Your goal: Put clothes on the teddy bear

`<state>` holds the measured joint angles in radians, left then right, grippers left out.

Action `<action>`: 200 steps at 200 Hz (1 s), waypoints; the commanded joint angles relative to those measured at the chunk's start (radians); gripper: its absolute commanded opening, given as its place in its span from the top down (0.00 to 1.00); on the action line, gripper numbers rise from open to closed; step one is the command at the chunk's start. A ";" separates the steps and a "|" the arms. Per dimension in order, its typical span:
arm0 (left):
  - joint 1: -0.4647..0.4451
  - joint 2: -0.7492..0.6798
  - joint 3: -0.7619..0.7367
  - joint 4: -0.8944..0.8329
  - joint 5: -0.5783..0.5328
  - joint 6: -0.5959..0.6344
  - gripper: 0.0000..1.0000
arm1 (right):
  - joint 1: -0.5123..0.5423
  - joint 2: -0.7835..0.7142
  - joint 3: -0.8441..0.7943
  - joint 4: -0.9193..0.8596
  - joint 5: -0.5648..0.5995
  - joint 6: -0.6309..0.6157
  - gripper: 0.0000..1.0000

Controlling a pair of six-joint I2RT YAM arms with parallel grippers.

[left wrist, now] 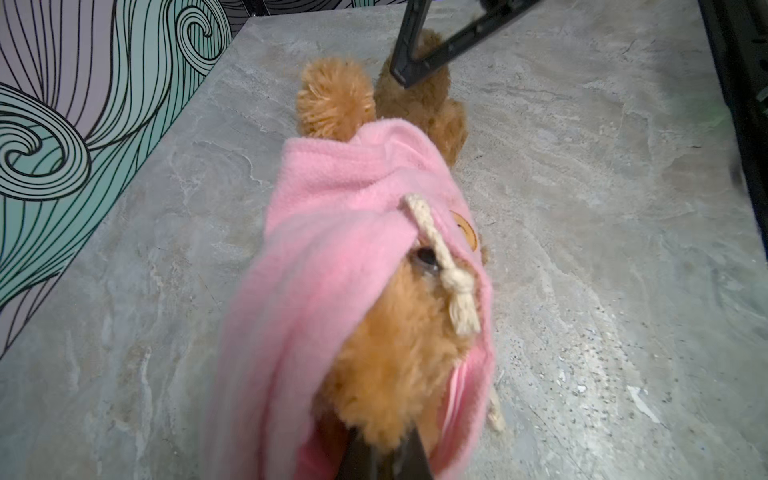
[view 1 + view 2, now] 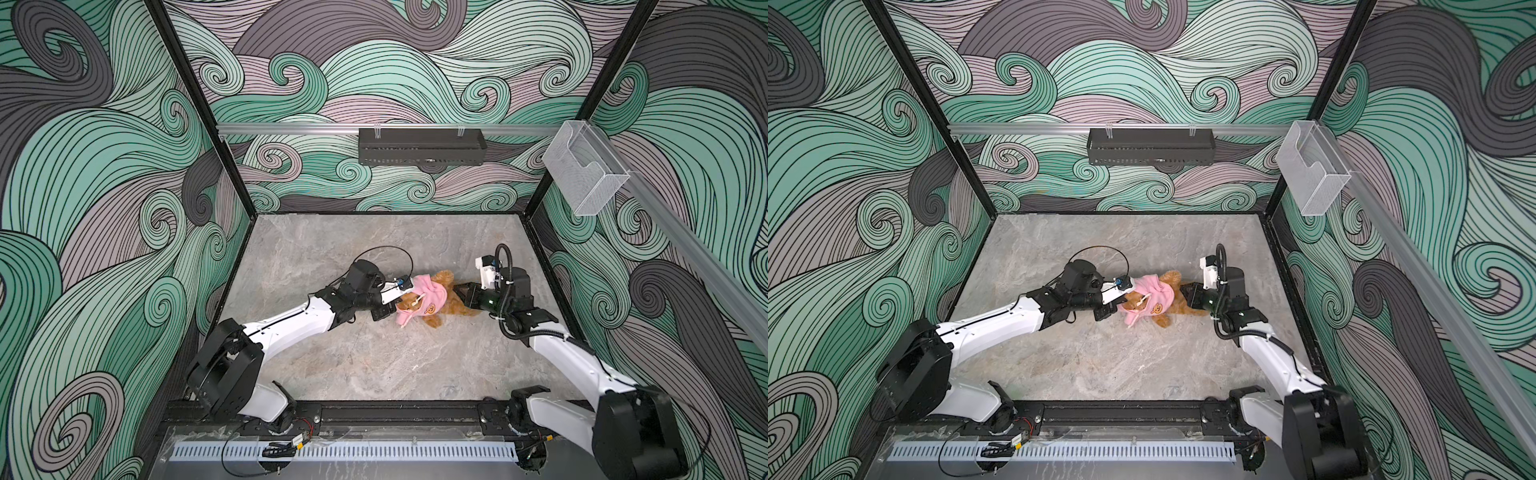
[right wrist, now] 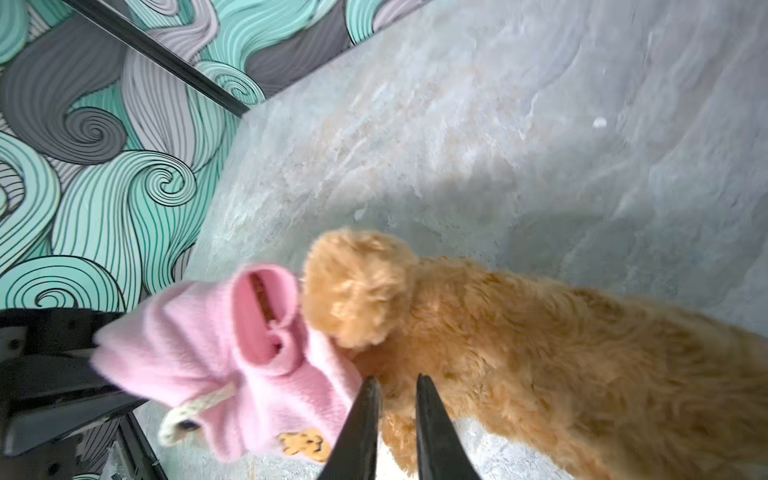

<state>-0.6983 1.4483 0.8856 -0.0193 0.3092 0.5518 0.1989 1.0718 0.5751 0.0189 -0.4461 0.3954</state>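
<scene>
The golden-brown teddy bear (image 2: pixel 455 308) (image 2: pixel 1177 302) lies mid-table. A pink fleece garment (image 2: pixel 432 291) (image 2: pixel 1156 291) with an orange bear-face patch covers its head and chest. My left gripper (image 2: pixel 400 304) (image 2: pixel 1123 305) reaches into the garment's opening and is shut on fur of the bear's head (image 1: pixel 395 332). In the left wrist view the left gripper (image 1: pixel 386 453) pinches that fur, with pink fleece (image 1: pixel 332 232) around it. My right gripper (image 2: pixel 457 289) (image 3: pixel 397 380) is at the garment's hem over the bear's belly (image 3: pixel 540 332). Its jaws stand slightly apart and hold nothing.
A cream drawstring (image 1: pixel 440 257) hangs across the bear's face. A black metal basket (image 2: pixel 419 145) hangs on the rear rail. A white wire-mesh basket (image 2: pixel 586 166) is fixed to the right rail. Patterned walls close in three sides of the grey table (image 2: pixel 374 353).
</scene>
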 commanded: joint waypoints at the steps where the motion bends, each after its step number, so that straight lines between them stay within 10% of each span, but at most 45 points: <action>1: -0.010 0.017 0.046 -0.041 -0.014 0.063 1.00 | 0.036 -0.037 0.039 -0.001 0.019 -0.046 0.76; 60: -0.009 0.072 0.054 -0.044 -0.004 -0.051 0.91 | 0.048 0.207 0.028 0.076 0.276 0.056 0.81; 200: 0.004 0.271 0.095 0.153 0.006 -0.427 0.47 | 0.074 0.301 -0.210 0.296 0.254 0.084 0.94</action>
<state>-0.6987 1.6783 0.9291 0.0875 0.2989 0.1978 0.2611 1.3468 0.3840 0.2951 -0.1905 0.4789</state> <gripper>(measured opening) 0.531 0.069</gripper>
